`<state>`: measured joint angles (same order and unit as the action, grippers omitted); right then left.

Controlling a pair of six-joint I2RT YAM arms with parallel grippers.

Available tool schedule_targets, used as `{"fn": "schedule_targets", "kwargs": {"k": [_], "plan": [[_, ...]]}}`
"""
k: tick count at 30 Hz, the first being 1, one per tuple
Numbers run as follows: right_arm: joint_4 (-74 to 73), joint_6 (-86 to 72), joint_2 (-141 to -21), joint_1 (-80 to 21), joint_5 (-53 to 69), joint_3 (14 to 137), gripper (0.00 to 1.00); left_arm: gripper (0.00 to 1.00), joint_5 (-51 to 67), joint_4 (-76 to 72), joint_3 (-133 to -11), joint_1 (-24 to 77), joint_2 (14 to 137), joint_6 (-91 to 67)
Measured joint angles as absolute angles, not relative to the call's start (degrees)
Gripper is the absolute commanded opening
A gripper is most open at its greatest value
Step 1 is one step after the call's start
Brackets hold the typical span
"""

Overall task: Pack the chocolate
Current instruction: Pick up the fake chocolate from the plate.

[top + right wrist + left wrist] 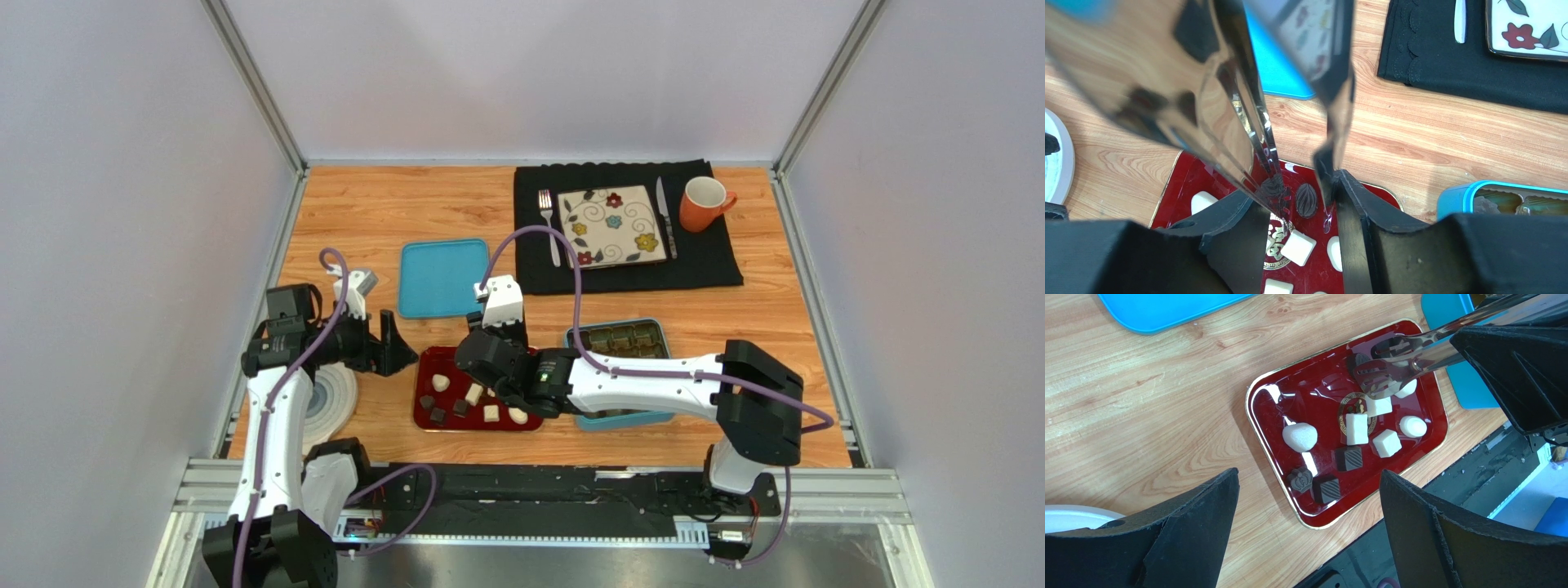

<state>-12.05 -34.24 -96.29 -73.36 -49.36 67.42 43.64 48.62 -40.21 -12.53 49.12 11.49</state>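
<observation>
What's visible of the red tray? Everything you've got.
The red tray is a shallow rectangle with rounded corners, glossy dark red inside, with a thin gold rim and a round gold emblem at its centre; it looks like lacquered plastic or metal. It lies flat on the wooden table near the front edge. Loose on it sit white chocolates and dark chocolates. Metal tongs reach over one end; whether they touch the tray cannot be told.

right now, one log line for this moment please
right gripper: shut on metal tongs | tips: either side of dark oval chocolate on red tray | left gripper: open, empty
</observation>
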Motion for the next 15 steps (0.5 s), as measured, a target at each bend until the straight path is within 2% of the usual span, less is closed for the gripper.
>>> {"fn": "schedule_targets", "kwargs": {"k": [11,14,15], "plan": [[-11.2,-34.24,-97.84,-71.85,-48.38,67.42,0.44,0.92,44.1,49.04,-41.28,-12.53,49.08,11.53],[-10.28,-34.24,-98.3,-71.64,-48.07,67.42,0.41,0.92,44.21,49.04,-41.8,-12.53,49.08,11.64],[-10.15,-34.24,-98.39,-71.53,-47.9,67.42,0.36,0.92,44.29,49.04,-41.89,-12.53,49.08,11.68]]}}
